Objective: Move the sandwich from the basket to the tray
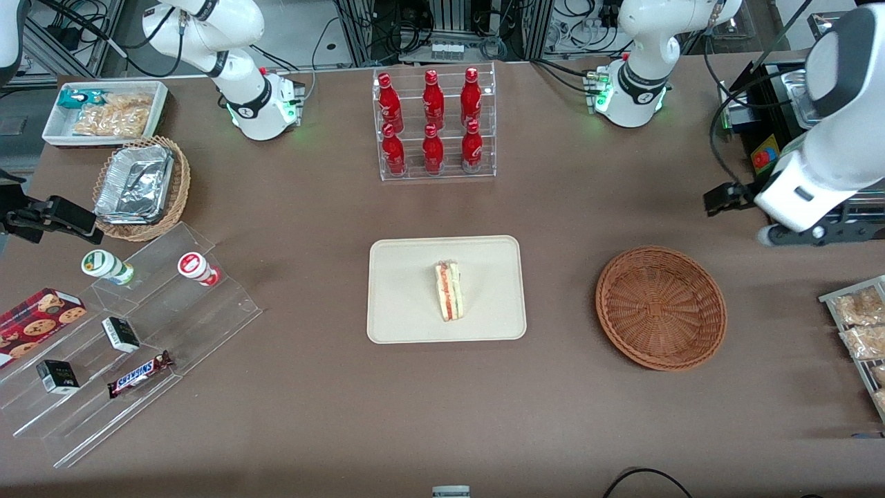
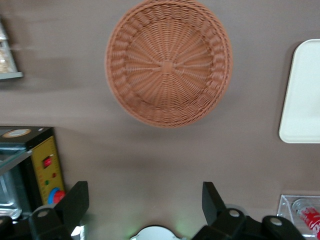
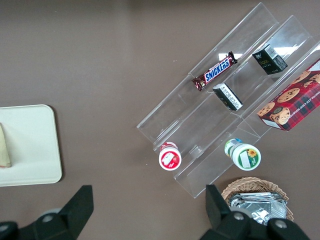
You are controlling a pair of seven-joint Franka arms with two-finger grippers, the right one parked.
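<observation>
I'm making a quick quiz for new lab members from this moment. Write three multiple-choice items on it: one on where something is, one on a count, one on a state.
1. Where is the sandwich?
A. In the basket
B. On the tray
C. In the tool

2. How many red bottles stand in the clear rack?
A. Four
B. Six
C. Eight

3. What state is the left arm's tool in?
A. Open, holding nothing
B. Shut on the sandwich
C. Shut on a bottle

Answers:
1. B: the sandwich lies near the middle of the tray, while the basket holds nothing.
2. B: the red bottles stand in two rows of three inside the clear rack.
3. A: in the left wrist view the tool hangs above the table with its fingers spread wide and nothing between them.
</observation>
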